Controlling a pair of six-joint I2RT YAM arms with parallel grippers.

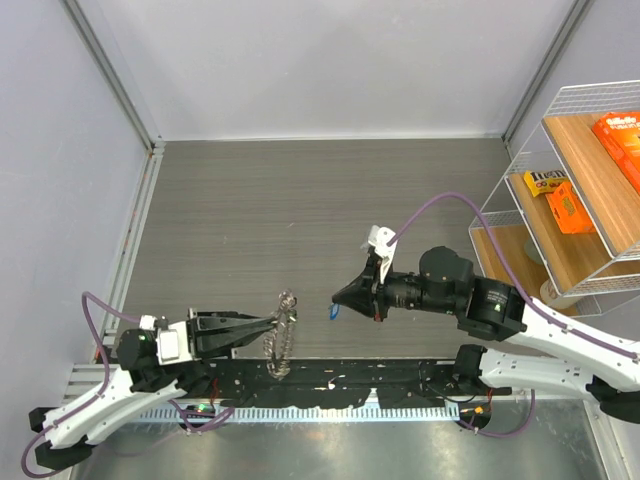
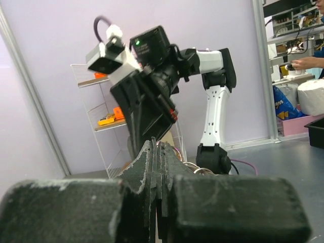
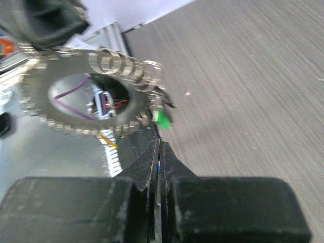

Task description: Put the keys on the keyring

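My left gripper [image 1: 272, 324] is shut on the keyring [image 1: 281, 342], a toothed silvery ring held upright and seen edge-on above the table's near edge. In the left wrist view the jaws [image 2: 158, 148] are closed, with ring loops [image 2: 195, 169] peeking out behind them. My right gripper [image 1: 340, 297] is shut on a blue-headed key [image 1: 332, 312], its tip a short way right of the ring. In the right wrist view the ring [image 3: 38, 115] fills the upper left. A green-headed key [image 3: 162, 119] hangs on its rim just above my shut right gripper [image 3: 156, 145]. A blue sliver [image 3: 159, 167] shows between the jaws.
A white wire shelf [image 1: 520, 170] with orange boxes [image 1: 570, 208] stands at the right. A black cable strip [image 1: 350, 378] runs along the near edge. An aluminium rail [image 1: 140, 210] borders the grey table [image 1: 320, 210] on the left.
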